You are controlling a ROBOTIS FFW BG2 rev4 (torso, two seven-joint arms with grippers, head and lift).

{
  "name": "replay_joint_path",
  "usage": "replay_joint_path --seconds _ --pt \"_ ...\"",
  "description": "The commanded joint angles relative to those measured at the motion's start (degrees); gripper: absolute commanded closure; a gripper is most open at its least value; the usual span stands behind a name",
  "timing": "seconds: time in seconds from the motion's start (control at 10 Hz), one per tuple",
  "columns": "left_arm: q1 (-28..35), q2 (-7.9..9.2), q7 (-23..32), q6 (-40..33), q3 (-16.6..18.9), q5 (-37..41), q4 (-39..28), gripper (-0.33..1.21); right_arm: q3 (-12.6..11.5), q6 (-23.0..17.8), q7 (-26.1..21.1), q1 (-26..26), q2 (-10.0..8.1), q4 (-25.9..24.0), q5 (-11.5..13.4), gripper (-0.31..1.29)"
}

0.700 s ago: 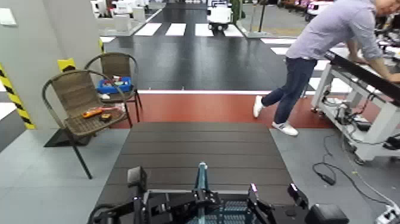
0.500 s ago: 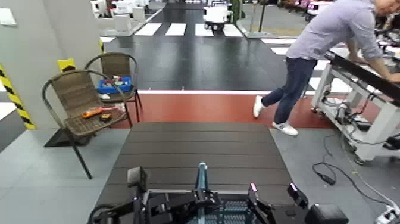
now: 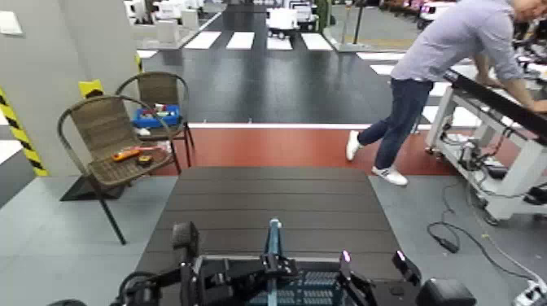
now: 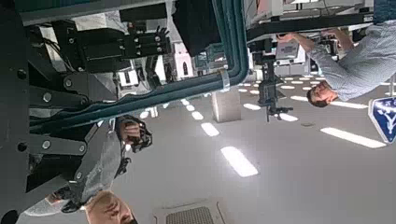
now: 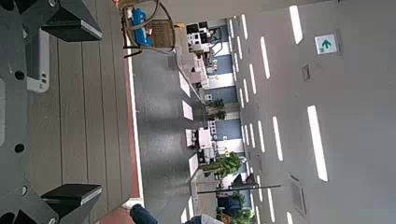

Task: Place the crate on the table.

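The left claw (image 3: 277, 266) is pinching the handle (image 3: 274, 238) of the crate (image 3: 319, 290), which is showing at the table's (image 3: 273, 199) near end (resting or hanging, I cannot tell). That single grip is risking a swing. The left arm is reaching inward; the right claw (image 3: 374, 268) is idling, spread, nearby.

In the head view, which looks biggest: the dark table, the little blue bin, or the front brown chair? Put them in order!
1. Dark table
2. Front brown chair
3. Little blue bin
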Motion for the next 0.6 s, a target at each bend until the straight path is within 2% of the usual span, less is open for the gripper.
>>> replay_joint_path --seconds 0.1,0.3,0.5,0.6 --pt "-3.37 1.44 -0.42 0.46 -1.27 -1.05 2.84 1.20 0.07 -0.39 0.00 0.00 0.10 0.30 -0.35 0.15" --pt "-6.62 2.58 -4.64 -0.60 -2.67 -7.11 5.74 1.20 0.07 -0.48 0.00 0.00 0.10 0.48 -0.35 0.15" --pt "-11.89 3.02 -14.39 -2.97 -6.54 -16.96 9.79 1.20 0.16 -0.48 0.00 -0.09 -0.08 0.48 -0.61 0.15" --pt "-13.47 3.29 -15.89 -3.94 -7.95 -18.28 11.02 1.20 0.25 -0.39 0.00 -0.35 -0.16 0.48 -0.70 0.15"
